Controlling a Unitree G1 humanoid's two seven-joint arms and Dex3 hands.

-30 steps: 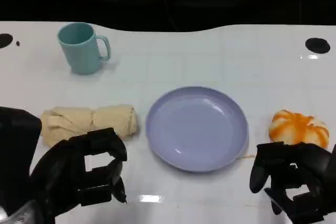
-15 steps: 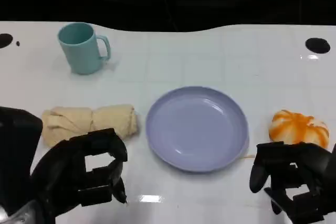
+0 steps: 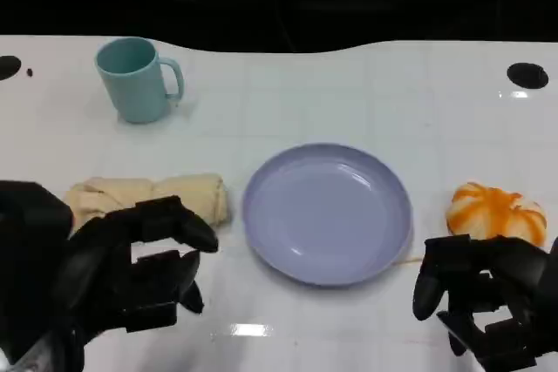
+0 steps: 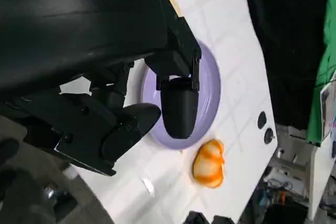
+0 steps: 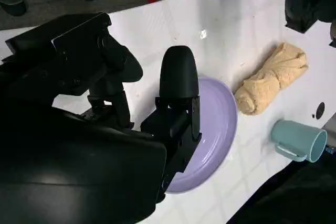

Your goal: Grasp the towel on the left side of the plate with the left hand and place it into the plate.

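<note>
My left hand (image 3: 131, 272) is just starting to open, with nothing in it, low at 7 o'clock so it can reach the rolled towel (image 3: 148, 200) lying on the bench at 9 o'clock of the plate (image 3: 327, 213), almost touching its rim.

White table (image 3: 349, 84): towel (image 3: 148, 199), plate (image 3: 327, 213), mug (image 3: 135, 78), pumpkin (image 3: 495, 213).

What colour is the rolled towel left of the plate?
The rolled cloth towel is pale yellow-beige, plain, no pattern; it shows best in the right wrist view.
</note>
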